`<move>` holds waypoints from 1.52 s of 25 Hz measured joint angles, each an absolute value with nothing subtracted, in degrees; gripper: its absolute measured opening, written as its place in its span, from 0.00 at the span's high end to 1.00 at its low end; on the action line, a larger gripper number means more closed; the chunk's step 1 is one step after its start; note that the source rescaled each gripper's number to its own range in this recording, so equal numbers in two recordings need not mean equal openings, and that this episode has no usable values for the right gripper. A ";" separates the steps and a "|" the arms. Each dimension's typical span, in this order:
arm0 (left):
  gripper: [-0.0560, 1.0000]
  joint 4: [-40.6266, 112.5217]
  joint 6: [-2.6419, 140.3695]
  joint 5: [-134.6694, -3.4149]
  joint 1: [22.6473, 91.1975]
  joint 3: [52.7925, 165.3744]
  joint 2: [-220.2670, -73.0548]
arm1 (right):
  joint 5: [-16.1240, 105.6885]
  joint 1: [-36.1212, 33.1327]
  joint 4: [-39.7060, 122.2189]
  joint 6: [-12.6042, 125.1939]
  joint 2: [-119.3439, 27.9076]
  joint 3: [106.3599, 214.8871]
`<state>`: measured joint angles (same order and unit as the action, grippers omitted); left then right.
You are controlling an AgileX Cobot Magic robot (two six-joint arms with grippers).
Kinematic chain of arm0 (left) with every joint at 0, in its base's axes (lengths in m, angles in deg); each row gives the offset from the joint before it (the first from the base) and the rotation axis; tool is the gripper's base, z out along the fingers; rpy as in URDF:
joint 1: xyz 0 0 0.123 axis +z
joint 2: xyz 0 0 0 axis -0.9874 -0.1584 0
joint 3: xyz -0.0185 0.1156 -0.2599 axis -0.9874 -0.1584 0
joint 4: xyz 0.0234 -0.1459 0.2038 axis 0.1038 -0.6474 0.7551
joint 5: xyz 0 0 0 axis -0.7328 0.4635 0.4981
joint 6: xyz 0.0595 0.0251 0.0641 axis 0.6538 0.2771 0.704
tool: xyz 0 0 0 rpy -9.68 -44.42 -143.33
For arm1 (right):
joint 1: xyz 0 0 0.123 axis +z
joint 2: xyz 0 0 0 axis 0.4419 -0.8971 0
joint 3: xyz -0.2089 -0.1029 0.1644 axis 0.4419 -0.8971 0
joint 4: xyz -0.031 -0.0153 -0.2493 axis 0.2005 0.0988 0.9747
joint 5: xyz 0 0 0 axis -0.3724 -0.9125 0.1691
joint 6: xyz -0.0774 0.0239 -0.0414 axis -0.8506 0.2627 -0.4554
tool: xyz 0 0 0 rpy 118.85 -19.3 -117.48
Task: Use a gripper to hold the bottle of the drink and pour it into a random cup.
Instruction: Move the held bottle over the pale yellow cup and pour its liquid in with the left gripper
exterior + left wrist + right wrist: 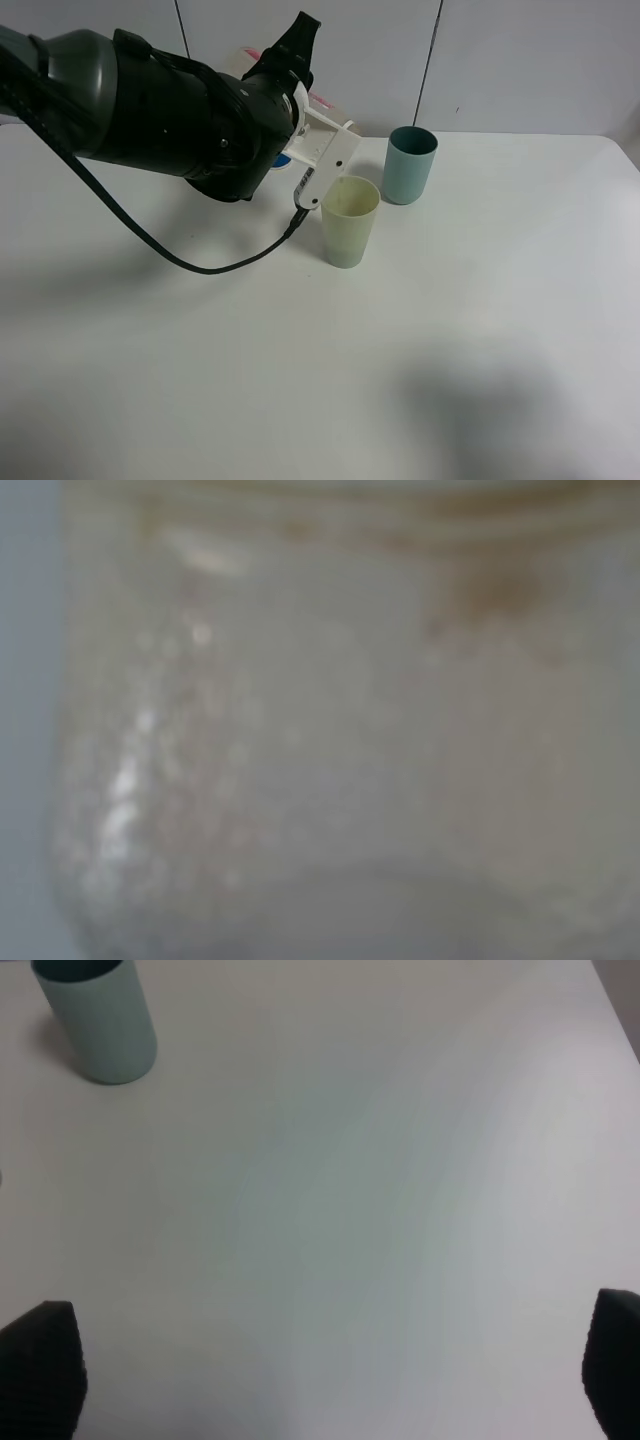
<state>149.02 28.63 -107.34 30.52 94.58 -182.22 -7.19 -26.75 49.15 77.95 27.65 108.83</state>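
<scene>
Bulky and black, the left arm (150, 110) looms nearest, its left gripper (325, 160) tilted and clamped on the bottle (320, 730), whose clear wall crowds the wrist view. Just below the gripper's white camera mount stands the yellow-green cup (349, 222), with the teal tumbler (410, 165) beyond. Thin, smooth plastic probably feels light and gives under squeezing, so the squarish body beneath the neck suits the hold. The right gripper (330, 1380) hangs spread and empty.

No writing is legible in any view. A small strip (305, 186) with dark marks sits on the left gripper's camera mount, too tiny to read; red print (322, 98) behind it is equally illegible.
</scene>
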 joint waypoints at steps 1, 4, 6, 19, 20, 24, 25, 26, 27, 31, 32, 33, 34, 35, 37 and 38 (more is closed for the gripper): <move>0.93 149.02 28.63 -107.34 30.52 94.58 -182.22 | -7.19 -26.75 49.15 77.95 27.65 108.83; 0.93 149.02 28.63 -107.34 30.52 94.58 -182.22 | -7.19 -26.75 49.15 77.95 27.65 108.83; 0.93 149.02 28.63 -107.34 30.52 94.58 -182.22 | -7.19 -26.75 49.15 77.95 27.65 108.83; 0.93 149.02 28.00 -107.34 30.52 94.58 -182.22 | -7.19 -26.75 49.15 77.95 27.65 108.83; 0.93 149.02 27.42 -107.34 30.52 94.58 -182.22 | -7.19 -26.75 49.15 77.95 27.65 108.83; 0.93 149.02 23.00 -107.34 30.52 94.58 -182.22 | -7.19 -26.75 49.15 77.95 27.65 108.83; 0.93 149.02 21.77 -107.28 30.52 94.58 -182.22 | -7.19 -26.75 49.15 77.95 27.65 108.83; 0.93 149.02 20.78 -107.29 30.52 94.58 -182.22 | -7.19 -26.75 49.15 77.95 27.65 108.83; 0.93 149.02 19.67 -107.29 30.52 94.58 -182.22 | -7.19 -26.75 49.15 77.95 27.65 108.83; 0.93 148.26 15.56 -107.19 30.52 94.58 -182.22 | -7.19 -26.75 49.15 77.95 27.65 108.83; 0.93 147.41 14.25 -107.19 30.52 94.58 -182.22 | -7.19 -26.75 49.15 77.95 27.65 108.83; 0.93 146.46 13.14 -107.02 30.52 94.58 -182.22 | -7.19 -26.75 49.15 77.95 27.65 108.83; 0.93 145.61 11.78 -106.80 30.52 94.58 -182.22 | -7.19 -26.75 49.15 77.95 27.65 108.83; 0.93 144.58 10.33 -106.54 30.52 94.58 -182.22 | -7.19 -26.75 49.15 77.95 27.65 108.83; 0.93 142.97 7.72 -105.74 30.52 94.58 -182.22 | -7.19 -26.75 49.15 77.95 27.65 108.83; 0.93 142.48 6.28 -105.39 30.52 94.58 -182.22 | -7.19 -26.75 49.15 77.95 27.65 108.83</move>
